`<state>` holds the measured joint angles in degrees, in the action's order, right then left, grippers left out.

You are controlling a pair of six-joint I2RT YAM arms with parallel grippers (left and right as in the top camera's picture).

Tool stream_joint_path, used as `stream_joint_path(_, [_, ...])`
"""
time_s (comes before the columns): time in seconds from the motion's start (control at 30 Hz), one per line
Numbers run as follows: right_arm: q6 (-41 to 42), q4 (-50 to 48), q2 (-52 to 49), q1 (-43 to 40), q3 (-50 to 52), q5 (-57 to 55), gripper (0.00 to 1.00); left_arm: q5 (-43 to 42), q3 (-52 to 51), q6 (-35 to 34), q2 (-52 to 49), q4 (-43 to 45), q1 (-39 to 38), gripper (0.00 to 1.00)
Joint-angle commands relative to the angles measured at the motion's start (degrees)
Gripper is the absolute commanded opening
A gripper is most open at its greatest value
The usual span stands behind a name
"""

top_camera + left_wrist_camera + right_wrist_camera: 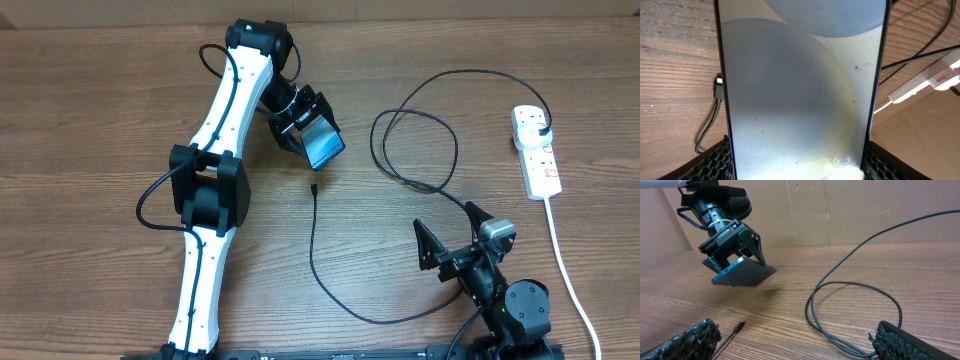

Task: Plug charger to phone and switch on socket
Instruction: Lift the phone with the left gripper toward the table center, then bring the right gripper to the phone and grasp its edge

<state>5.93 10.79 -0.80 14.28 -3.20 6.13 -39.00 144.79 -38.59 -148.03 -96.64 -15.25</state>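
Observation:
My left gripper is shut on the phone and holds it tilted above the table; its bright screen fills the left wrist view. The right wrist view shows the phone held in the air by that gripper. The charger cable loops over the table; its connector tip lies just below the phone, also seen in the left wrist view and the right wrist view. Its plug sits in the white socket strip. My right gripper is open and empty near the cable.
The strip's thick white cord runs down the right side toward the front edge. A cardboard wall stands behind the table. The strip also shows at the right of the left wrist view.

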Motion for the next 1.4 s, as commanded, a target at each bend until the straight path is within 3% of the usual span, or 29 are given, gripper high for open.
stream_joint_path(0.0, [-0.4, -0.2, 0.6, -0.2, 0.0, -0.1, 1.00, -3.2, 1.7, 2.7, 1.3, -0.2, 1.0, 0.04])
stream_joint_path(0.17, [-0.4, -0.5, 0.6, -0.2, 0.0, -0.1, 1.00, -1.8, 1.7, 4.2, 1.3, -0.2, 1.8, 0.04])
stream_joint_path(0.53, [20.9, -1.2, 0.6, -0.2, 0.0, 23.7, 1.00, 6.9, 1.7, 5.1, 1.3, -0.2, 4.6, 0.04])
stream_joint_path(0.7, [28.7, -1.2, 0.6, -0.2, 0.0, 27.3, 1.00, 9.6, 1.7, 5.2, 1.3, -0.2, 4.6, 0.04])
stream_joint_path(0.9, [45.3, -1.5, 0.6, -0.2, 0.0, 28.1, 1.00, 10.3, 1.7, 4.6, 1.3, -0.2, 2.8, 0.04])
stream_joint_path(1.17, [45.1, -2.4, 0.2, -0.1, 0.0, 26.9, 0.96, 12.7, 1.7, -2.1, 1.9, -0.2, 0.3, 0.04])
stream_joint_path(1.37, [45.1, -2.6, -6.7, -0.1, -1.0, 23.2, 0.93, 16.0, 1.7, -5.1, 4.6, 0.5, -1.2, 0.04])
